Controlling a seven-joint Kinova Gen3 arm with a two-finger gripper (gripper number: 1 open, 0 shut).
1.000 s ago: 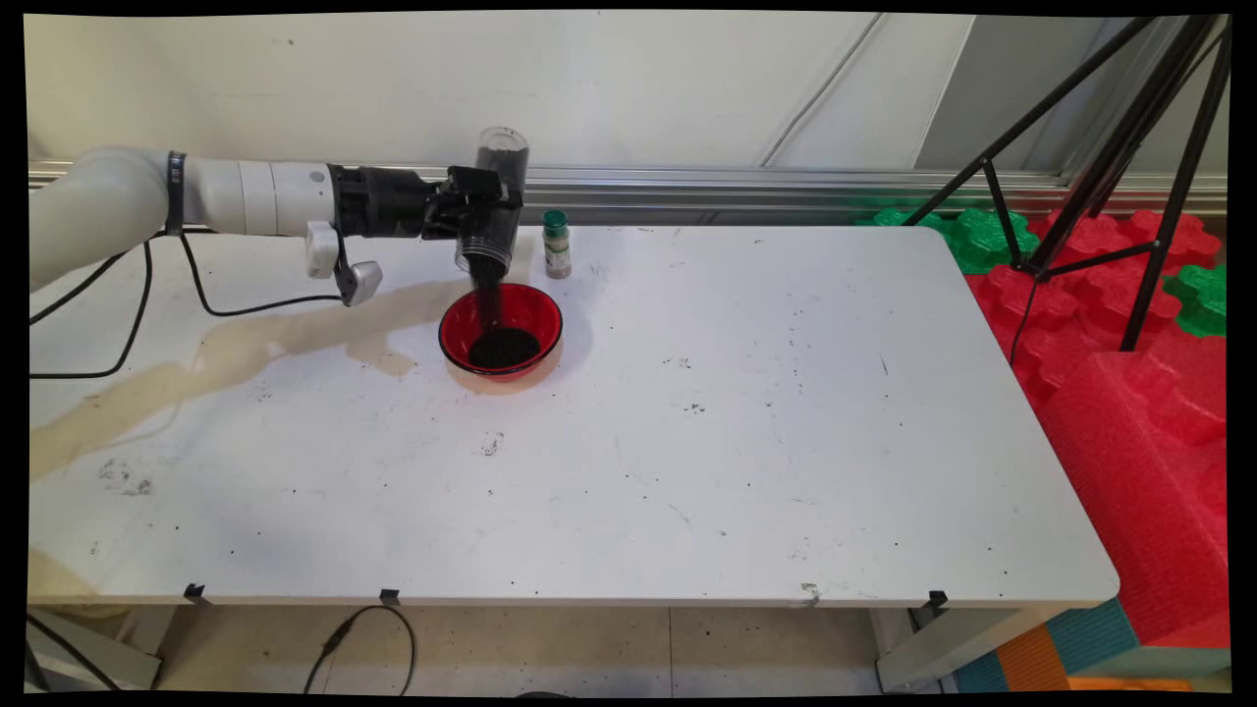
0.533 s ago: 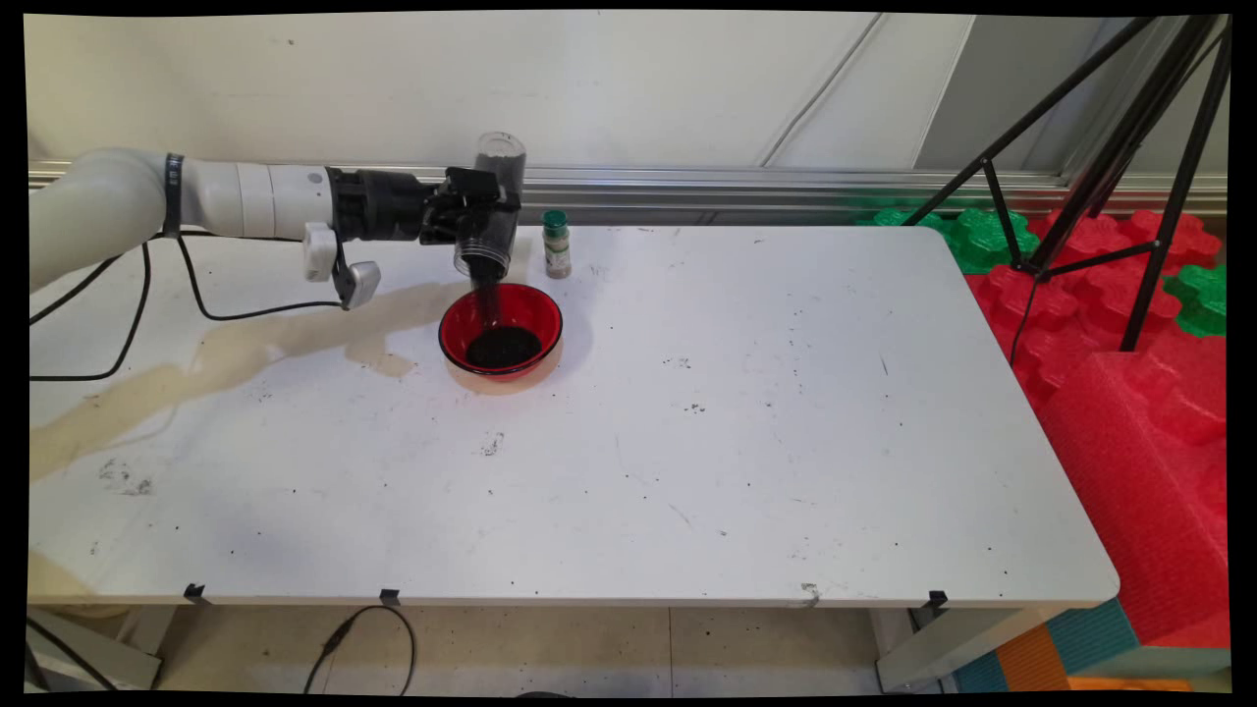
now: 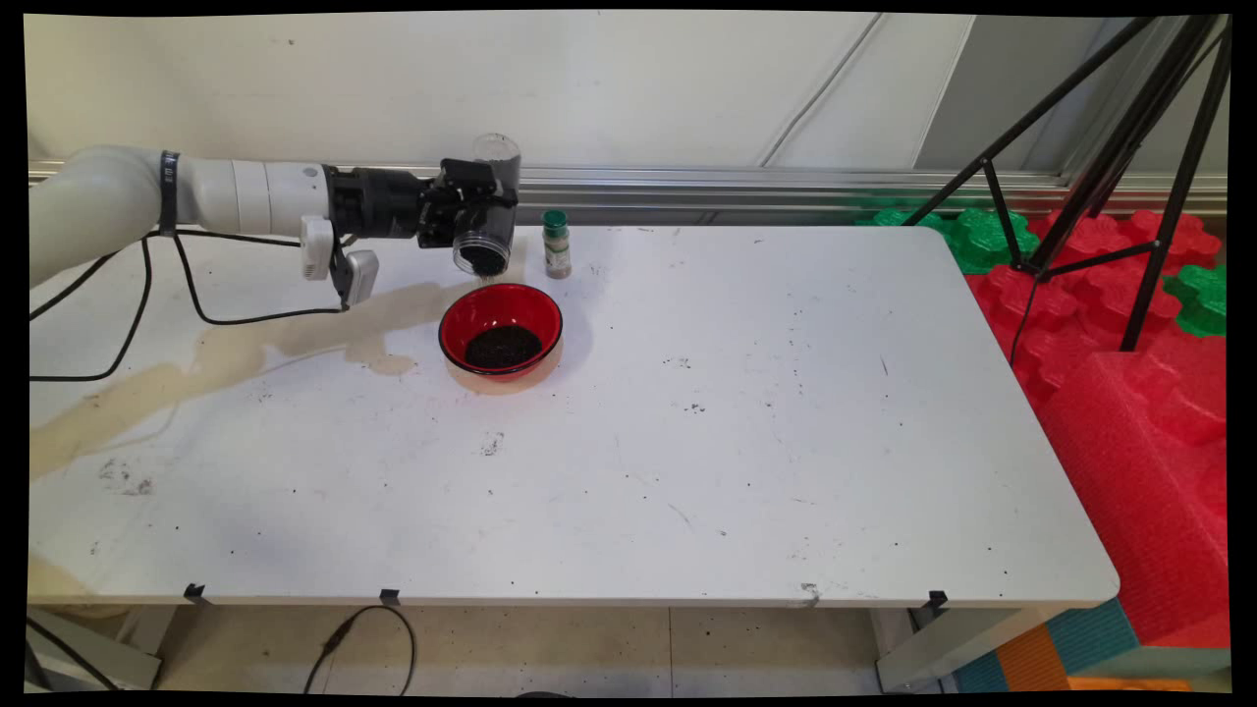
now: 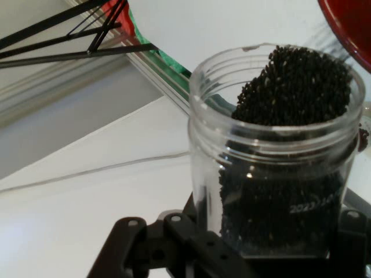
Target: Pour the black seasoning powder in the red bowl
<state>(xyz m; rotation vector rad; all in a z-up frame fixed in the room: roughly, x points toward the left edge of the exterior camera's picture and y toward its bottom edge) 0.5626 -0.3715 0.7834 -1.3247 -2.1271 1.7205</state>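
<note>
The clear plastic jar (image 3: 485,218) of black seeds (image 4: 293,92) is tipped mouth-down just above the rim of the red bowl (image 3: 501,330), clamped in the black gripper (image 3: 478,201). The bowl holds a dark pile of seeds (centred in its base). A green-capped spice bottle (image 3: 557,244) stands upright just beside the jar on the white table (image 3: 746,432).

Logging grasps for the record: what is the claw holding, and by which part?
The claw holds a clear jar of dark seeds, gripped around its body, tilted mouth-down above the red bowl.
</note>
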